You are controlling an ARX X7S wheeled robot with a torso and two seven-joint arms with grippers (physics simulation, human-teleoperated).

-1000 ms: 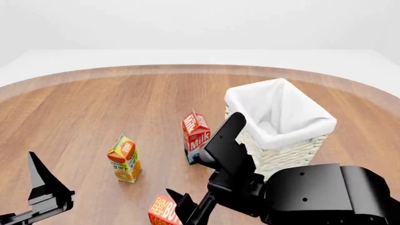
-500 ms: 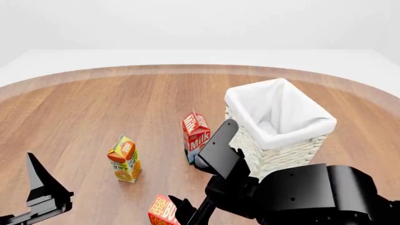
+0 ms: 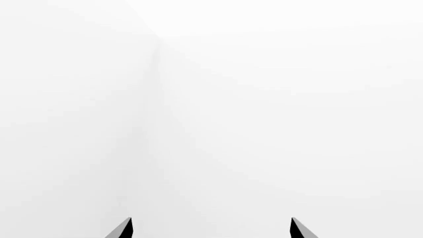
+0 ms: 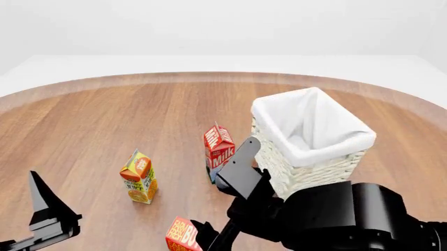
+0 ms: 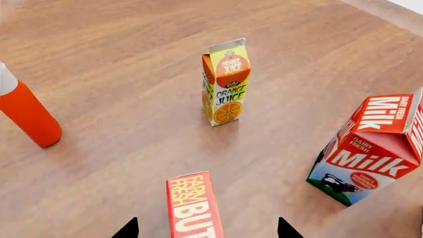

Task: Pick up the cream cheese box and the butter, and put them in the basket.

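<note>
Step in hand, as I read it: R arm lining up on the butter (image 5: 193,206), no grasp yet. In the R wrist view the box stands at bottom centre of frame, w/ the two dark tips of the right gripper (image 5: 205,230) showing either side of it at the bottom edge. Those fingers are spread wide, wider than the box, holding nothing, and not touching it so far as I can tell. In the head view the butter (image 4: 183,235) sits at the bottom edge, just left of centre, w/ the R arm's black bulk filling the lower right.

Next move prob. calls for bringing the fingers further down around the box, keeping it centred, then closing on its narrow sides. After that, lift and carry up-right to the basket (image 4: 353,157), which stands right of centre on the desk (image 4: 104,115). The milk carton (image 4: 219,149) is just left of the basket, near the carry path, so clearance matters.

Left gripper (image 3: 210,228): wrist view shows only blank white, two tips well apart at the bottom, nothing between them. It idles at lower left of the head view.

Count:
- butter: 1
- basket: 1
- milk carton: 1
- orange juice carton (image 5: 225,82): 1
- orange bottle (image 5: 25,111) w/ white top, left edge of the R wrist view: 1
- cream cheese box: 0 visible; can't tell where it is.
</note>
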